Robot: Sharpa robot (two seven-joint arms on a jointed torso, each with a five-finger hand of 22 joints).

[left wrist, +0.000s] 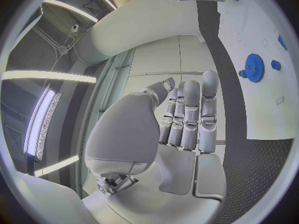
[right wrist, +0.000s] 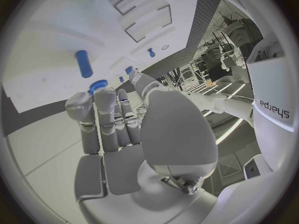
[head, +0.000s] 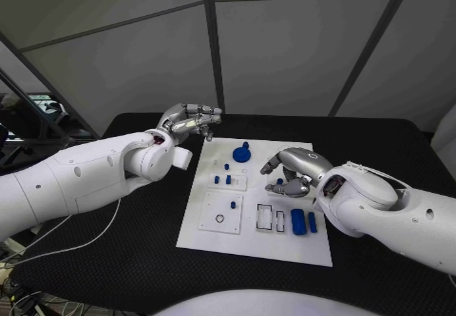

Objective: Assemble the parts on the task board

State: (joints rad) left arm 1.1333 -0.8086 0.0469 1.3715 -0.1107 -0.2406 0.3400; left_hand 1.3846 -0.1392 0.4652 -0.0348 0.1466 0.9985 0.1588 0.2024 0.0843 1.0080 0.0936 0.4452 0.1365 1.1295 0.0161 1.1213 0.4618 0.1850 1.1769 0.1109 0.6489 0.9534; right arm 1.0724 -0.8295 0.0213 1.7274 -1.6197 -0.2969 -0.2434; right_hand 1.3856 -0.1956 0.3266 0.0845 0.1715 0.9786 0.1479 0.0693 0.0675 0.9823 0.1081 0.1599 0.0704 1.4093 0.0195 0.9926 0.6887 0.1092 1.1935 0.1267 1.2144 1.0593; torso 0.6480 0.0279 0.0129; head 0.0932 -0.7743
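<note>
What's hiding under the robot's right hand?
The right hand hangs over the white task board, beside small blue pegs. A bit of blue part peeks out by its fingers. Anything else beneath is covered.

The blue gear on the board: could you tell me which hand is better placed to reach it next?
Probably the right hand: it hovers over the task board, just beside the blue gear. The left hand is raised off the board's far corner, fingers curled, holding nothing.

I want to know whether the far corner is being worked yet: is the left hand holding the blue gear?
No. In the head view the left hand is raised beyond the task board, while the blue gear sits on the board.
</note>
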